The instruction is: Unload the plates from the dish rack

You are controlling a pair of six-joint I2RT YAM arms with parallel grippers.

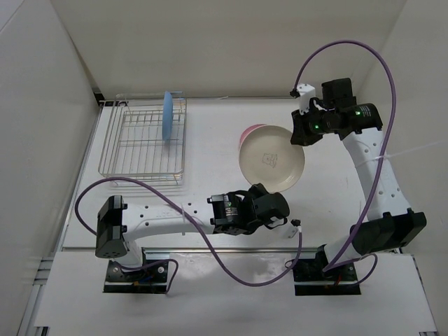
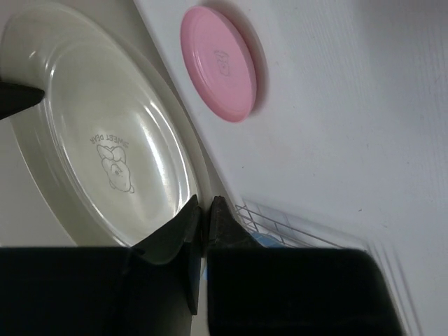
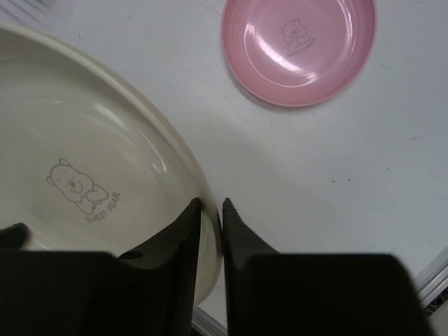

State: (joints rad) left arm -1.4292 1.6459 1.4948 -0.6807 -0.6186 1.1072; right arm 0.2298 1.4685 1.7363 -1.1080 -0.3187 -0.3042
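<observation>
Two tools meet on one plate. The left tool is clenched on the near rim of the cream-white plate, its fingers pinched tight over the edge. The right tool straddles the far right rim of the same plate, one finger inside and one outside, drawn in close and grasping it. The plate hangs between them above the bench, its printed bear facing up and a soft shadow beneath it.

Just behind it the pink plate lies flat on the bench, face up; from the top view the cream-white plate covers much of it. Well to the left the dish rack sits in the far left corner of the bench, and the light blue plate stands on edge in its right side.

The bench is plain matt white with a few faint specks. White walls close it in at the back and on both sides.
</observation>
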